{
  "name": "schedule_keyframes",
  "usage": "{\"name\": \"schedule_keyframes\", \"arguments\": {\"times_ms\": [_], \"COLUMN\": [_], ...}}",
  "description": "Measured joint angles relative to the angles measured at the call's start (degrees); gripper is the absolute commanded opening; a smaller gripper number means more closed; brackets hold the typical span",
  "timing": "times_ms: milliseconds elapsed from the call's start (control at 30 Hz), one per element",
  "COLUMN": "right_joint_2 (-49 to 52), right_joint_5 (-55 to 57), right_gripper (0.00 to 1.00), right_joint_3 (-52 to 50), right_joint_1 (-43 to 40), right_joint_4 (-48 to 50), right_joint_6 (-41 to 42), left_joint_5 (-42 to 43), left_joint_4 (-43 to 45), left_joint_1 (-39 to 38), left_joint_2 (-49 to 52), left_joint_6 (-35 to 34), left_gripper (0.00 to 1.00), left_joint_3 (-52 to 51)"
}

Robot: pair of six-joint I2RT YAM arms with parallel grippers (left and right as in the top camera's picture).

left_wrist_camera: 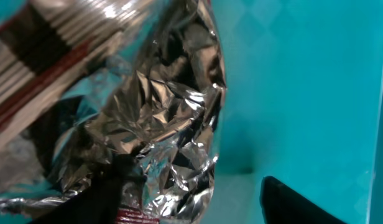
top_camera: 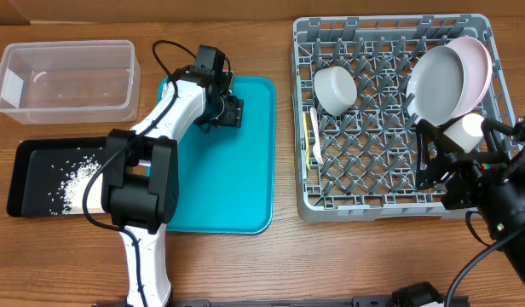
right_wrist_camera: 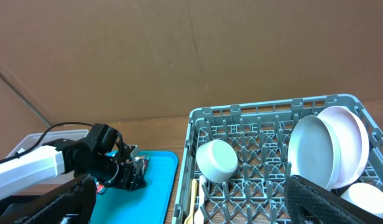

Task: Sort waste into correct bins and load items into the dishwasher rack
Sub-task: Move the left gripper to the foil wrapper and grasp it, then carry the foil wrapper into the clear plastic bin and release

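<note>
Rack (top_camera: 373,207): one, big and stiff, at the right. It stays put.
Teal tray (top_camera: 237,188): one, centre of the table; my foil job sits at its far end.
Tub (top_camera: 66,111): one, clear, far left, beyond the black tray.
Black tray (top_camera: 32,166): one, near left, holding rice.
Plate (top_camera: 480,60): one, on edge in the rack's far right corner, behind the dish.
Dish (top_camera: 435,85): one, grey, leaning against the plate.
Bowl (top_camera: 335,88): one, racked at the far left.
Cup (top_camera: 469,128): one, white, racked just below the dish.
Right gripper (right_wrist_camera: 188,186): spread wide over the rack's near right corner, holding nothing.
Spoon (top_camera: 305,136), fork (top_camera: 317,149): one each, side by side along the rack's left edge.
Left gripper (top_camera: 227,111): down on the foil. It doesn't grip yet, only straddles.
Foil (left_wrist_camera: 166,124): one crumpled wad, feather-light, soft and springy. It should crush, not slip, so I'd pinch the thick middle, not a loose flap.
Red-striped scrap (left_wrist_camera: 30,81): one, right beside the foil. I can't tell if it's the packet.
Rice (top_camera: 75,183): one loose heap, too fine to pinch.
</note>
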Motion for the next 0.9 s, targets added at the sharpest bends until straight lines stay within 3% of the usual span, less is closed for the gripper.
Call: {"name": "schedule_keyframes", "arguments": {"times_ms": [67, 100, 333, 467, 600, 900], "right_joint_2": [0.00, 0.00, 0.00, 0.00, 0.00, 0.00], "right_joint_5": [-0.02, 0.00, 0.00, 0.00, 0.00, 0.00], "right_gripper": [1.00, 1.00, 1.00, 1.00, 1.00, 1.00], "right_joint_3": [0.00, 0.00, 0.00, 0.00, 0.00, 0.00], "right_joint_1": [0.00, 0.00, 0.00, 0.00, 0.00, 0.00], "right_joint_4": [0.00, 0.00, 0.00, 0.00, 0.02, -0.02], "right_joint_6": [-0.02, 0.00, 0.02, 0.00, 0.00, 0.00], "left_joint_5": [0.02, 0.07, 2.67, 3.74, 4.04, 3.78], "left_joint_4": [-0.04, -0.15, -5.51, -14.93, -18.27, -18.73], "left_joint_1": [0.00, 0.00, 0.07, 0.52, 2.01, 18.12], "left_joint_2": [0.00, 0.00, 0.07, -0.28, -3.96, -10.05], "left_joint_6": [-0.20, -0.37, -1.81, -3.48, -3.98, -4.79], "left_gripper": [0.09, 0.04, 0.04, 0.04, 0.04, 0.04], "left_joint_3": [0.09, 0.09, 1.55, 8.55, 14.51, 17.79]}}
